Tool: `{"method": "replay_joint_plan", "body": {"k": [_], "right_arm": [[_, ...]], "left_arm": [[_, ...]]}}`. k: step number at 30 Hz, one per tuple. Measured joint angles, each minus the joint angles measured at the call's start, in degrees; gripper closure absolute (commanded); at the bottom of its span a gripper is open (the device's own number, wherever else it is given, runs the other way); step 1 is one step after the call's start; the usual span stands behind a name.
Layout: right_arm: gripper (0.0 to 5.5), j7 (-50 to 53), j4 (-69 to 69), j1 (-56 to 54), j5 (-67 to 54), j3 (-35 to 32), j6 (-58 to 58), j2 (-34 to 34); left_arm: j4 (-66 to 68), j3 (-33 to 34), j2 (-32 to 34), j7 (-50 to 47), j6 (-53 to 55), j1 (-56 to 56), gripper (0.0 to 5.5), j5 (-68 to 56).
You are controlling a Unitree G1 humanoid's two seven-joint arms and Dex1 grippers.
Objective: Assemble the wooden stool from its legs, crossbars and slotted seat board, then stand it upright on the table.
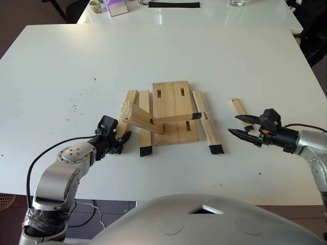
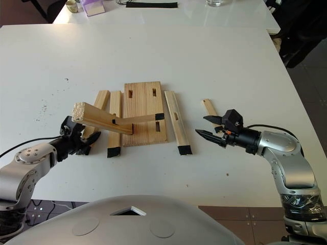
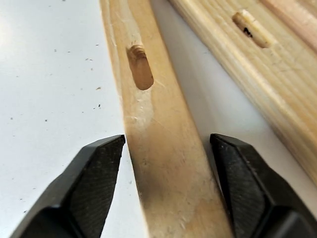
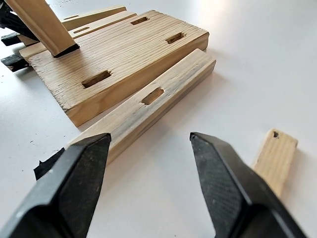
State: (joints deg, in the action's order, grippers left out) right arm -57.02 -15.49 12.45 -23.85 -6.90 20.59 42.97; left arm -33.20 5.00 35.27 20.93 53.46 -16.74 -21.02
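The slotted seat board (image 1: 173,104) lies flat at mid-table. One leg (image 1: 140,118) stands tilted in a near slot, leaning left, and a black-tipped crossbar (image 1: 179,118) juts from it above the board. Two legs (image 1: 145,122) lie flat left of the board and another leg (image 1: 207,122) lies to its right. A short crossbar (image 1: 238,108) lies further right. My left gripper (image 3: 167,140) is open, its fingers either side of the leftmost leg (image 3: 158,124) near its near end. My right gripper (image 4: 149,136) is open just above the table, between the right leg (image 4: 143,106) and the short crossbar (image 4: 275,156).
A second white table stands behind, with a cup (image 1: 95,6), a purple box (image 1: 116,7), a black strip (image 1: 173,4) and a glass (image 1: 236,2). Dark specks (image 1: 74,108) dot the left side. The front edge runs close below both grippers.
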Motion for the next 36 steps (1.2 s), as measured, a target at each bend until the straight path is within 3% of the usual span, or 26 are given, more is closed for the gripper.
{"method": "replay_joint_plan", "body": {"k": [5,9,14,18,26,28,30,36], "right_arm": [[2.56,0.3,0.4,-1.0,0.0,-0.2,0.0,0.0],[2.56,0.6,0.5,-2.1,-2.6,-1.8,0.7,-0.4],[2.56,1.7,0.4,-6.9,-11.5,-7.0,5.4,-2.1],[2.56,3.9,1.7,-14.8,-17.6,-10.5,8.8,-2.2],[2.56,5.6,-1.4,-36.4,-37.1,-8.4,21.9,-4.2],[2.27,5.9,-1.9,-40.9,-40.1,-6.4,24.2,-5.0],[1.94,6.1,-2.1,-44.2,-42.3,-5.6,25.7,-5.5],[1.94,3.1,-0.8,-48.9,-42.8,-2.5,27.4,-5.2]], "left_arm": [[1.8,0.9,0.0,2.6,-1.0,0.4,3.47,-1.3],[5.3,2.5,-2.2,2.4,0.1,4.3,3.47,-2.6],[15.8,10.6,-2.2,-1.3,-7.6,19.2,3.47,-1.1],[17.5,12.1,-1.8,0.6,-16.8,31.6,3.47,-1.3],[7.4,13.0,-1.6,15.7,-10.4,49.4,3.47,-31.6],[6.0,13.1,-0.6,18.8,-7.6,50.0,3.47,-38.9],[6.0,12.8,0.9,21.5,-6.5,50.0,3.47,-41.5],[5.2,9.0,2.9,26.8,-7.0,48.1,3.47,-41.4]]}}
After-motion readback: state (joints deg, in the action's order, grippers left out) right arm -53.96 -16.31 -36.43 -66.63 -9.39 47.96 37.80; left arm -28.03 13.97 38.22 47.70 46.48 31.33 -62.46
